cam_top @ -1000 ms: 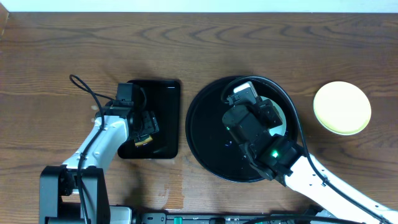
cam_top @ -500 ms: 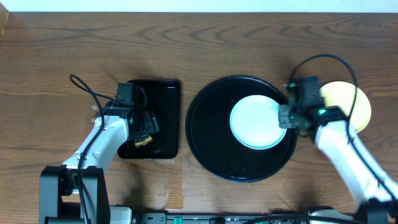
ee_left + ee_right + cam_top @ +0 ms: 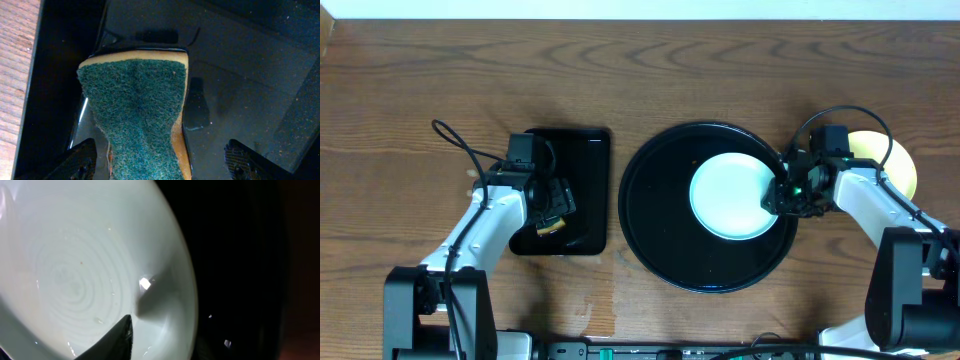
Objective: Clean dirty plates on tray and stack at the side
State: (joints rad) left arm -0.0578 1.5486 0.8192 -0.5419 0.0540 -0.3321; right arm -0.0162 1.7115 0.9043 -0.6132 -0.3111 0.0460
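Status: pale mint-blue round plate [image 3: 730, 196] sits on the large round black tray [image 3: 650, 200], toward its right rim. Right gripper [image 3: 780, 194] is down at that plate's right edge. Wrist view shows one dark finger [image 3: 120, 335] over the plate's inside; the other is very dim against the black tray, but the jaws are still apart, not yet pinching the rim. Pale yellow round plate [image 3: 890, 165] is off the tray near the right edge of the brown wooden table [image 3: 420, 80], half hidden by the arm. Left gripper [image 3: 556, 205] hangs over the small rectangular black tray [image 3: 585, 150], jaws wide apart, with the green-topped yellow sponge [image 3: 137, 115] lying loose between them. My read: one plate parked at the side, one left on the tray, no third in view. Mint plate shows a few tiny brown specks, so probably not only stacking remains
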